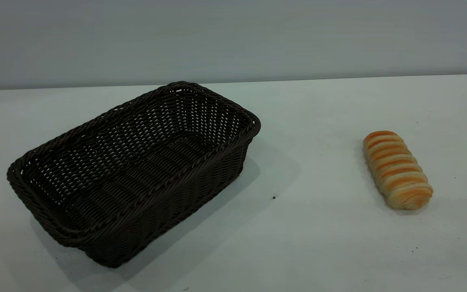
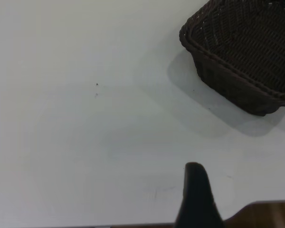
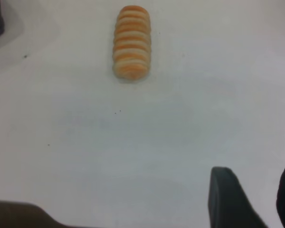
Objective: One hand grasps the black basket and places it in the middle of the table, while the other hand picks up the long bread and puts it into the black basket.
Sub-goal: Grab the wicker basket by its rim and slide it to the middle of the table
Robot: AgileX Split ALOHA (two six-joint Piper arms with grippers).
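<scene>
From outside, we are seeing the black basket [image 1: 136, 170] at left, the long bread [image 1: 397, 169] at right, untouched. Left gripper [image 2: 195, 194]: it is open. Right gripper [image 3: 256, 199] is sitting spread apart; approaches come next, we judge.

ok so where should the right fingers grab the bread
Probably across the middle of the bread, coming straight down from above. It lies flat on the table with open space on both long sides, and its width is the narrow span. The right gripper, open, is well short of it.
</scene>
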